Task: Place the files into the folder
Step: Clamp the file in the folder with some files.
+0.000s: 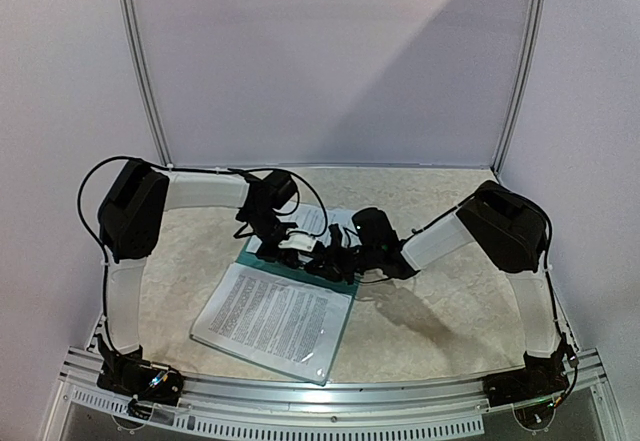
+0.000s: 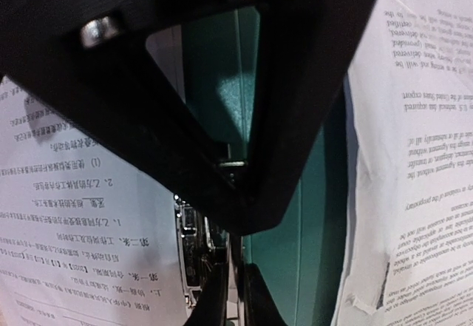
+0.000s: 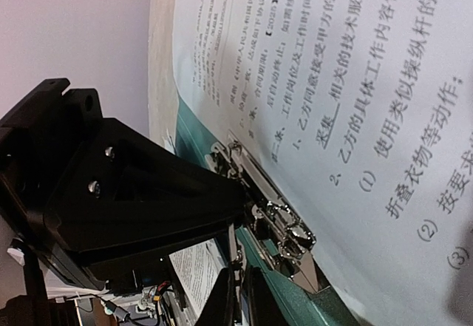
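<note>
Two robot arms meet over the middle of the teal folder, which lies open mid-table with the files resting on its near-left side. The left gripper and right gripper are both pinched closed beside the silver clip; whether either grips anything is unclear.

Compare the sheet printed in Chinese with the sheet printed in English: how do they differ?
Script: the Chinese sheet carries Chinese characters, the English sheet Latin text.
Place: in the top view the English sheet lies on the near part of the folder, and the Chinese sheet lies behind it, at the folder's far side.
Condition: the Chinese sheet looks flat, while the English sheet has a rumpled edge in the left wrist view.
Both are white paper with dense black print.
</note>
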Controlling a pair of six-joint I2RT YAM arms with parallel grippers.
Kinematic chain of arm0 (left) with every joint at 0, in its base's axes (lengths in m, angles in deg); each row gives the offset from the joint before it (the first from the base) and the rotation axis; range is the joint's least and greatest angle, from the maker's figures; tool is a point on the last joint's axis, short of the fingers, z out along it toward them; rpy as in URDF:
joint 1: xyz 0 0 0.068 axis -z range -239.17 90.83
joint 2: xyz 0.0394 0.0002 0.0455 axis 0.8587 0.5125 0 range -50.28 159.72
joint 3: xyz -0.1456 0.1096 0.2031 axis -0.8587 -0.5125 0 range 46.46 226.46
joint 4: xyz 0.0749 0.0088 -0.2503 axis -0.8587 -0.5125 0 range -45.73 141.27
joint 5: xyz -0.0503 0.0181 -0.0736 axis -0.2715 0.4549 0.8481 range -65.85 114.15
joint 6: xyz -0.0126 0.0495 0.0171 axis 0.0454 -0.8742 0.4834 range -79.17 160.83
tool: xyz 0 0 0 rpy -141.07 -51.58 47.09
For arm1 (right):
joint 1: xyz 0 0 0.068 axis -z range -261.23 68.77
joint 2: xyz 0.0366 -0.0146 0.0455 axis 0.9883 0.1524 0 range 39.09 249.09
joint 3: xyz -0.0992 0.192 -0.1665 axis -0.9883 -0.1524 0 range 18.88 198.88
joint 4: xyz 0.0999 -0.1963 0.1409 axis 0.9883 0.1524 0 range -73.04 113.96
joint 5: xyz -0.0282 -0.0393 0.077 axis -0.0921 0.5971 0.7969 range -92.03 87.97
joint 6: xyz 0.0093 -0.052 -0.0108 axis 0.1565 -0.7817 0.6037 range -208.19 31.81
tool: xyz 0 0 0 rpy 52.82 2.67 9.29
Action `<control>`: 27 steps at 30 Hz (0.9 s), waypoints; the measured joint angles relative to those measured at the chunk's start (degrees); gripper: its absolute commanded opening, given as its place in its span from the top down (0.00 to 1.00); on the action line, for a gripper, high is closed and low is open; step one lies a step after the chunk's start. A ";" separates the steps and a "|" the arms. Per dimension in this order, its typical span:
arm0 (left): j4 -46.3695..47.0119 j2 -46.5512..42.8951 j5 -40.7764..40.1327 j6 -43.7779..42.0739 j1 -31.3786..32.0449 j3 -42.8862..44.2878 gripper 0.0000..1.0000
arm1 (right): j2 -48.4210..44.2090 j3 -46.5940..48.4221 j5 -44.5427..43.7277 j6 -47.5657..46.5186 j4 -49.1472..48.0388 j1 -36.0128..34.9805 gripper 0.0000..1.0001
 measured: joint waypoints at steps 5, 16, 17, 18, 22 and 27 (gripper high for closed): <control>-0.74 0.00 -1.01 1.86 0.74 0.09 1.00 | 0.00 -0.48 0.87 -0.17 -0.24 0.33 0.88; -3.74 0.72 -5.42 17.42 4.74 2.27 1.00 | -3.26 -6.05 1.88 -0.46 -1.31 1.07 0.79; -4.09 0.98 -5.46 18.97 5.07 2.67 1.00 | -3.93 -6.93 1.88 -0.46 -1.31 1.07 0.79; -4.39 1.20 -5.46 20.44 5.35 2.99 1.00 | -4.57 -7.72 1.77 -0.44 -1.42 1.07 0.79; -4.90 1.66 -5.35 24.74 6.16 3.76 1.00 | -6.23 -9.94 1.75 0.15 -2.69 1.05 0.82; -5.01 1.77 -5.31 27.50 6.40 3.89 1.00 | -6.32 -10.34 1.86 1.86 -5.11 1.01 0.90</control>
